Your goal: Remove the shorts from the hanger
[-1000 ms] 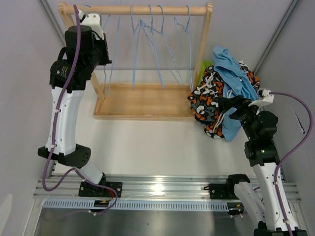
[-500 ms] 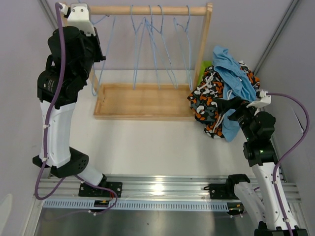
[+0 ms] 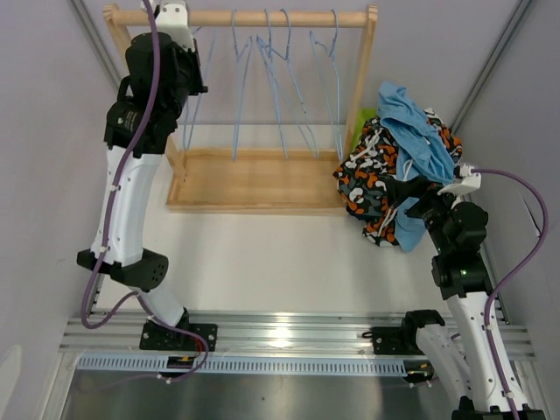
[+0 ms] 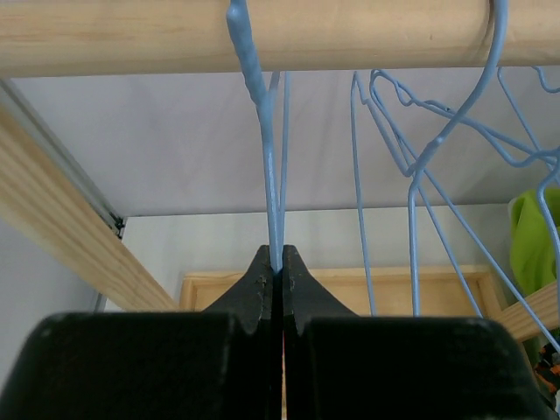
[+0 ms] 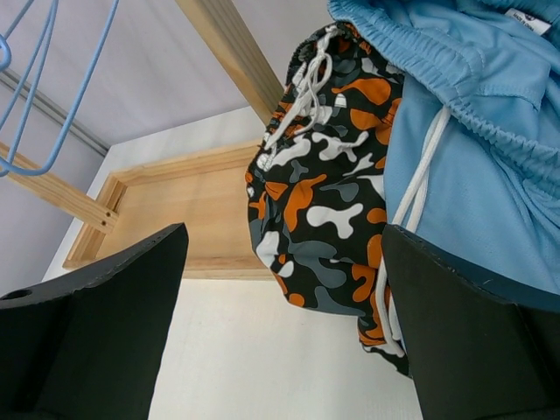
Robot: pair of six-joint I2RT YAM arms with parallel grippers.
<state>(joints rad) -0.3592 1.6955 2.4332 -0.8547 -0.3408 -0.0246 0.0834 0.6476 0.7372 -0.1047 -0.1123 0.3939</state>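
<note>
Several shorts (image 5: 350,175) lie heaped just ahead of the spread right end effector (image 5: 280,232); the left end effector (image 4: 280,262) pinches a blue hanger (image 4: 267,140); the tag (image 5: 532,19) is unreadable.

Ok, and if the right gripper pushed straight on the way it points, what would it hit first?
Most likely the camouflage shorts, which show in the gap ahead of the open right gripper. The light blue shorts lie just right of that line. Depth is unclear.

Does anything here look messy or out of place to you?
Yes. The blue wire hangers on the wooden rail hang bare, crossed and tilted against each other, and the shorts lie in a crumpled heap beside the rack's right post, not folded.
</note>
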